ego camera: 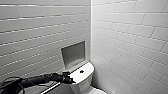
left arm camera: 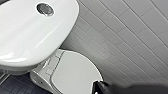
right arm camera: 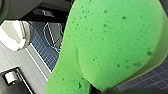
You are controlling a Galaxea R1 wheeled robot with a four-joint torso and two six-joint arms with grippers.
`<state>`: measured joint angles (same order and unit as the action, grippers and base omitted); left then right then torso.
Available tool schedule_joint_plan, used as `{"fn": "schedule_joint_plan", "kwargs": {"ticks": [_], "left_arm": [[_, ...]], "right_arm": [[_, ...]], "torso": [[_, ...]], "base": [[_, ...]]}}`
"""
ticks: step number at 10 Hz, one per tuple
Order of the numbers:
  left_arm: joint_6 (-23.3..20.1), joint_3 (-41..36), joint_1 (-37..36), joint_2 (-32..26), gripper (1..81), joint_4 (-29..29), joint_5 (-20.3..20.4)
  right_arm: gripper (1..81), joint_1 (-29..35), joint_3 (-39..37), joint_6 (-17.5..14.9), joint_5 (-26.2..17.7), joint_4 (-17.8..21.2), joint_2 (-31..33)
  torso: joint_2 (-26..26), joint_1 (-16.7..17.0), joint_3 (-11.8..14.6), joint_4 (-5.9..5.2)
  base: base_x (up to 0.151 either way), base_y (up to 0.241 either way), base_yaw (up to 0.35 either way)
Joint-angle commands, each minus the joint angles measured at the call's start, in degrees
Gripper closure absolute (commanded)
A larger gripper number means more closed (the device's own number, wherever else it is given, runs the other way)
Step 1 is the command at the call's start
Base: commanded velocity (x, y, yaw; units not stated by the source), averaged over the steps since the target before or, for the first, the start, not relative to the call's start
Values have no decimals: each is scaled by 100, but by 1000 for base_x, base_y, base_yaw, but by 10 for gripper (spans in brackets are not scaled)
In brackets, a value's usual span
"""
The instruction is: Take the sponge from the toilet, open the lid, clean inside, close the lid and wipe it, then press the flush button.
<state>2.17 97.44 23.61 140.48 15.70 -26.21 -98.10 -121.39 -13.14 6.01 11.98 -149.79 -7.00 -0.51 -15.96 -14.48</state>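
Holding the sponge in my right gripper: pinched on it, as far as I can read it, since the foam hides most of the grip point. Sponge is bright green with a pitted surface and sits right up against the right wrist camera. It's off any surface, with the dark blue tiled floor well below. A thin blue cable lies looped on that floor.

My left arm comes in low from the left in the head view. Left gripper sits at the near left corner of the tank top. Can't tell whether it's spread or pressed together: it's black on black against the arm. Can't tell if it's touching the tank either.

Flush button: small, round, dark, in the middle of the tank top, to the right of my left gripper and apart from it. In the left wrist view it shows as a chrome ring around a darker centre.

Lid: down, flat over the bowl, white and smooth. It's just beside the tank, with dark floor tiles next to the base.

Toilet stands in the corner where two white tiled walls meet. A rectangular niche is recessed in the wall right behind and above the tank.
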Motion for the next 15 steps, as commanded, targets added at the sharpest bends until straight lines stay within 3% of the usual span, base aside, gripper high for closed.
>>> {"fn": "schedule_joint_plan", "kwargs": {"ticks": [1, 6, 15], "left_arm": [[143, 240, -1257, 41, 811, 276, -244], [152, 1180, -1863, 647, 811, 398, -534], [152, 2561, -2550, 1615, 811, 636, -543]], "right_arm": [[811, -83, 275, -66, -443, -38, 157], [811, -171, 644, -75, -469, -249, 236], [811, -145, 776, -75, -443, -355, 236]], "torso": [[0, 0, 0, 0], [2, 0, -523, 0], [17, -11, -1385, 0]], "base": [[0, 0, 0], [0, 0, 0], [0, 0, 0]]}}
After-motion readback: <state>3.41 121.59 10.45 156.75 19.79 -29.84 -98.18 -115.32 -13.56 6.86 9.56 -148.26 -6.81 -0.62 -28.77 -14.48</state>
